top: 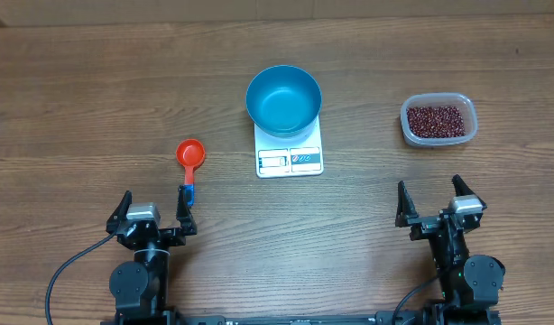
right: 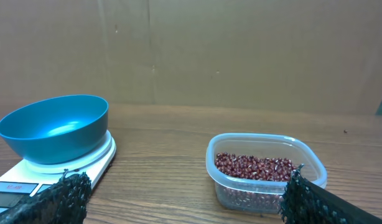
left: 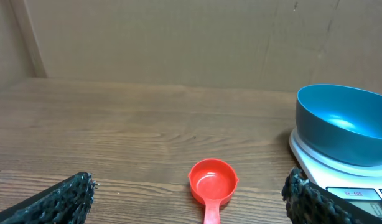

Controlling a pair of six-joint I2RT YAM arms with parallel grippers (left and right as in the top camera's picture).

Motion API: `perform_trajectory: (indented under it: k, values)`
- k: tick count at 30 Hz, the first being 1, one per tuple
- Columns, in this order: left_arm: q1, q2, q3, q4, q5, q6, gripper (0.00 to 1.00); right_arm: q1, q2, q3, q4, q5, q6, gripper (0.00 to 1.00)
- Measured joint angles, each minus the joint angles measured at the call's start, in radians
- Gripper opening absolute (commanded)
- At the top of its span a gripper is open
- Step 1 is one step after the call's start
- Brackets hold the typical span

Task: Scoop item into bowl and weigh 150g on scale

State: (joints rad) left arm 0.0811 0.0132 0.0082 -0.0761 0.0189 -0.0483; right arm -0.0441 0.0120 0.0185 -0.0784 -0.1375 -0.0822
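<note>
The blue bowl (top: pixel 283 99) (left: pixel 343 123) (right: pixel 55 127) stands empty on the white scale (top: pixel 290 153) (left: pixel 340 163) (right: pixel 85 163) at the table's middle. Dark red-brown beans (top: pixel 434 118) (right: pixel 256 167) fill a clear plastic container (top: pixel 438 120) (right: pixel 265 171) at the right. A red measuring scoop (top: pixel 189 161) (left: pixel 212 182) lies left of the scale, its handle pointing toward my left gripper (top: pixel 154 215) (left: pixel 191 199), which is open and empty just short of it. My right gripper (top: pixel 438 204) (right: pixel 185 196) is open and empty, near the table's front, short of the container.
A brown cardboard wall (left: pixel 178 37) closes off the far side of the wooden table (top: pixel 96 99). Bare wood lies between the scale and the container.
</note>
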Motion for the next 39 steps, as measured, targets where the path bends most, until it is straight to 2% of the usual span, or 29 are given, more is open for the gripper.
perform_trajectory:
  k: [11,22,31,39]
  values:
    - [0.000,0.000,0.007,-0.014,0.000,0.000,1.00,0.000,0.000,0.000,0.000,0.000,0.000,1.00]
    - [0.000,0.000,0.140,-0.216,0.000,0.001,1.00,0.000,0.000,0.000,0.001,0.000,0.001,1.00]
    - [0.000,0.003,0.236,-0.313,0.000,0.001,1.00,0.000,0.000,0.000,0.000,-0.001,0.000,1.00]
    - [0.000,0.222,0.391,-0.400,0.000,0.032,1.00,0.000,0.000,0.000,0.001,0.000,0.001,1.00]
